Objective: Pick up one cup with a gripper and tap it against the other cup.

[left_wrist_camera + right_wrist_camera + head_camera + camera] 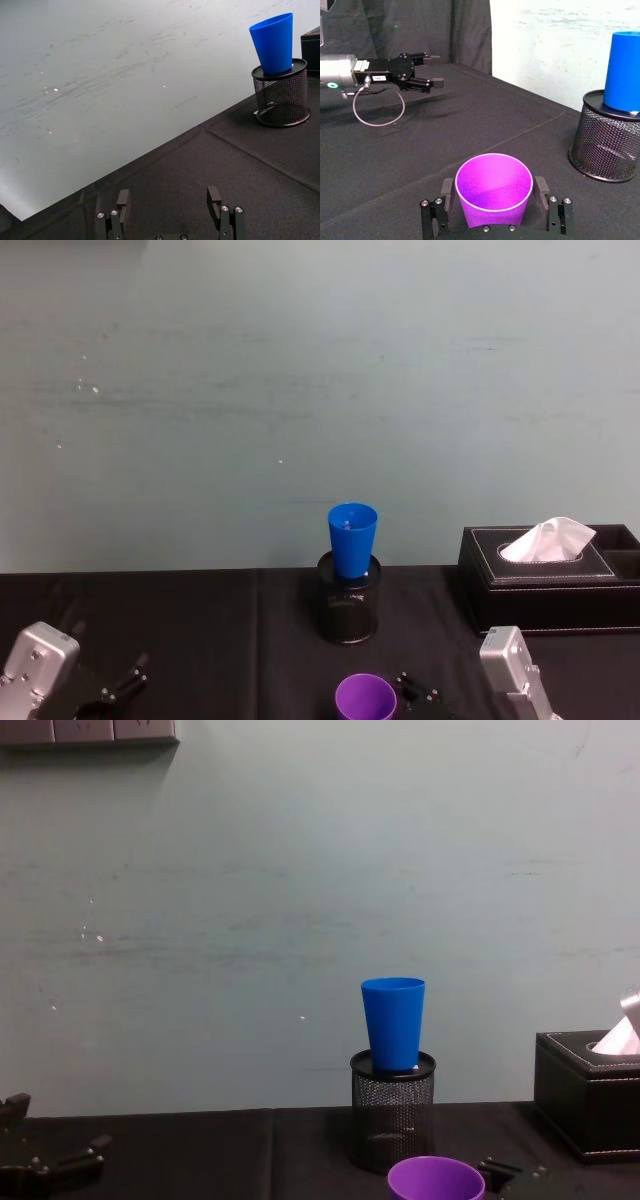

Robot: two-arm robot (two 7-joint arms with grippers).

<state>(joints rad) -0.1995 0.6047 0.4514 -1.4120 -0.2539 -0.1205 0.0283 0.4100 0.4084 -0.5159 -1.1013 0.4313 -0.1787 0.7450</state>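
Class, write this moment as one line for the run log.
left gripper open, empty, over table | right gripper around purple cup | blue cup standing on mesh holder, apart from purple cup | tap not yet done

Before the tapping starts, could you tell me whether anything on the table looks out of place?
Yes: the blue cup is not on the table; it stands upright with its base sitting on the flat top of the black mesh pen holder. Nothing looks spilled or damaged.

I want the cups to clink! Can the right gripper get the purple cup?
Probably yes: the purple cup stands inside the open right gripper, with nothing between them.
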